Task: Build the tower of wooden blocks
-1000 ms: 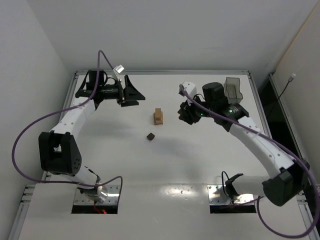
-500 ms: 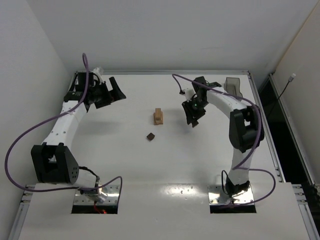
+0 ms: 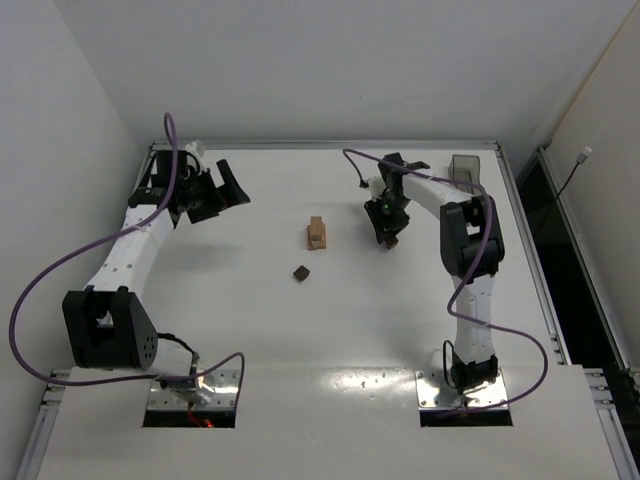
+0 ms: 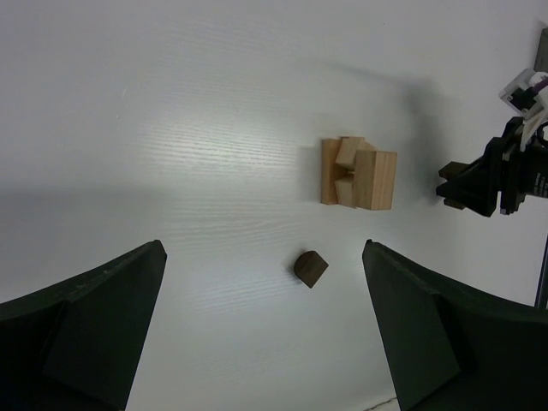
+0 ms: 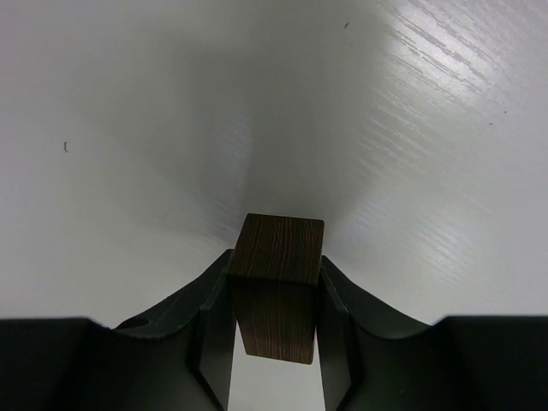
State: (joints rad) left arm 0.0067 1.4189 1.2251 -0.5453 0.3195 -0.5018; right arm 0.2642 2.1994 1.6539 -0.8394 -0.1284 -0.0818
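The tower (image 3: 317, 234) is partly built. It is a stack of a few tan blocks standing on the counter (image 3: 250, 330). In the left wrist view the pieces sit stacked on each other in layers.

The right end effector (image 5: 277, 257) is clamped on a dark brown block (image 5: 276, 291). It grips the block by two opposite sides, and the block's end pokes out beyond the fingertips. From above, the tower lies near this end effector but clearly apart from it, off to its side toward the left arm. The held block has not yet been set on the stack.

The left end effector (image 4: 263, 253) is spread wide and carries nothing. The tower is well ahead of it. A small loose dark piece (image 4: 310, 268) lies on the counter ahead of it, nearer than the tower and lined up with the gap between its fingers.

By my reading, the held block has yet to be carried over and lowered onto the tan pieces. The loose dark piece probably has to go on too. A grey container (image 3: 466, 172) stands beyond the right end effector. Whether it holds more blocks cannot be told.
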